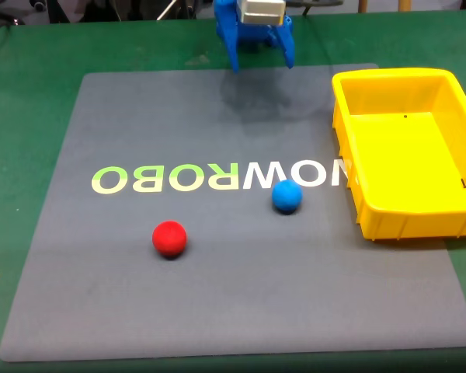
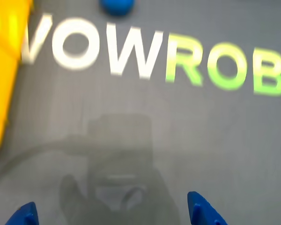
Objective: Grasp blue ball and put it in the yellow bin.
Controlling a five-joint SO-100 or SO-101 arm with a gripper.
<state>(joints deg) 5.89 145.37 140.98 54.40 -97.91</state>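
In the fixed view we see the blue end effector (image 1: pixel 263 62) at the top edge of the grey mat (image 1: pixel 233 311), hanging above the mat's far side with its two fingers spread apart and pointing down. Nothing is between them. Its faint shadow falls on the mat just below it.

In the wrist view we get the same reading: the end effector (image 2: pixel 117 213) shows as two blue fingertips (image 2: pixel 203 213) at the bottom corners of the frame, well apart, with bare mat (image 2: pixel 234 154) between them. Wide open, holding nothing.

The blue ball (image 1: pixel 286 196) sits on the mat in the fixed view, just below the white "W" end of the "WOWROBO" lettering (image 1: pixel 217 177), which reads upside down from this side. It's near the left wall of the yellow bin (image 1: pixel 373 217) but not touching it; a strip of mat shows between them. It's well apart from the end effector. In the wrist view the blue ball (image 2: pixel 117 5) is cut off by the top edge, just above the lettering (image 2: pixel 150 58).

The yellow bin lies at the right side of the mat in the fixed view, open side up, and we see nothing inside it. In the wrist view a blurred part of the bin (image 2: pixel 2 70) takes up the left edge.

The red ball (image 1: pixel 169 238) rests on the mat to the lower left of the blue one in the fixed view, well apart from it.

The mat lies on a green bench (image 1: pixel 31 116).
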